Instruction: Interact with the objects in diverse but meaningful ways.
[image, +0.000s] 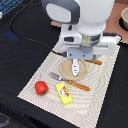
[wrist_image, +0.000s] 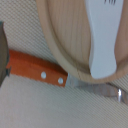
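Wrist view: white piece (wrist_image: 102, 42) laid on plate (wrist_image: 62, 35), knife (wrist_image: 37, 71) tucked underneath.
Gripper (image: 86, 49): moving over plate (finger state cannot be told).

One red tomato (image: 41, 87), one yellow box (image: 63, 93), one white piece (image: 75, 65), one plate (image: 66, 71), one fork (image: 69, 81).

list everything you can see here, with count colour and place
placemat: 1, beige woven, on the dark table
plate: 1, tan, middle of the mat
white elongated piece: 1, white, lying on the plate
fork: 1, wooden handle, in front of the plate
knife: 1, orange-brown riveted handle, beside the plate rim
red vegetable: 1, shiny red, near mat edge
yellow box: 1, yellow with red label, beside the vegetable
gripper: 1, white and grey, above the plate; fingers hidden
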